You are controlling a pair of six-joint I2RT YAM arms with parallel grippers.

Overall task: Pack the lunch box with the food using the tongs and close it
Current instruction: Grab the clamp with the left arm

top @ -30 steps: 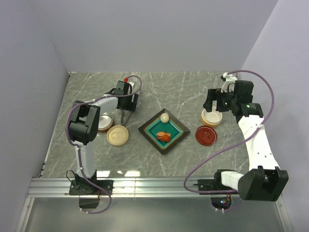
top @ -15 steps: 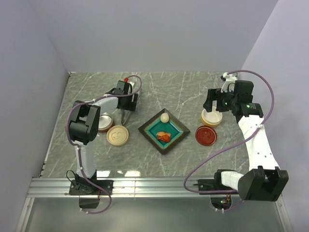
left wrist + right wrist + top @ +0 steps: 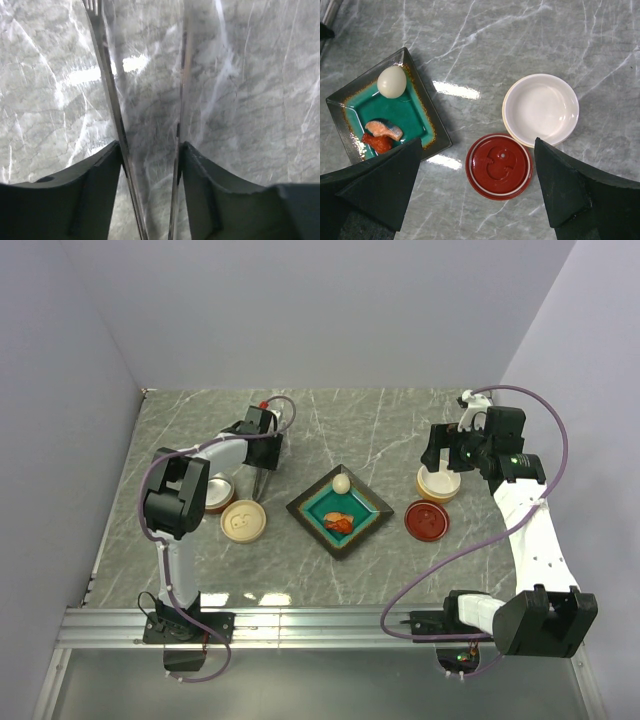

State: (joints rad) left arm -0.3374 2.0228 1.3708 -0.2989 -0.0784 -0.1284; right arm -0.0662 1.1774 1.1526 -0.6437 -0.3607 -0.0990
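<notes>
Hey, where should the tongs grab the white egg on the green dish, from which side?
Pinch the egg across its widest middle, bringing the tongs straight down from above. It is smooth and round, tucked in a corner of the dish, whose raised rim would likely block a sideways approach.

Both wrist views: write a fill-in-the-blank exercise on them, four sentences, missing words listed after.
The cream-white egg-shaped piece and the orange-red lumps lie in the ____ teal glazed dish.
The round white bowl on the grey marble table is ____.
The round lid beside that bowl is ____ in colour.
The left end effector has the ____ slim arms of the long grey metal tongs between its fingers.
Missing words: square; empty; red; two.
</notes>
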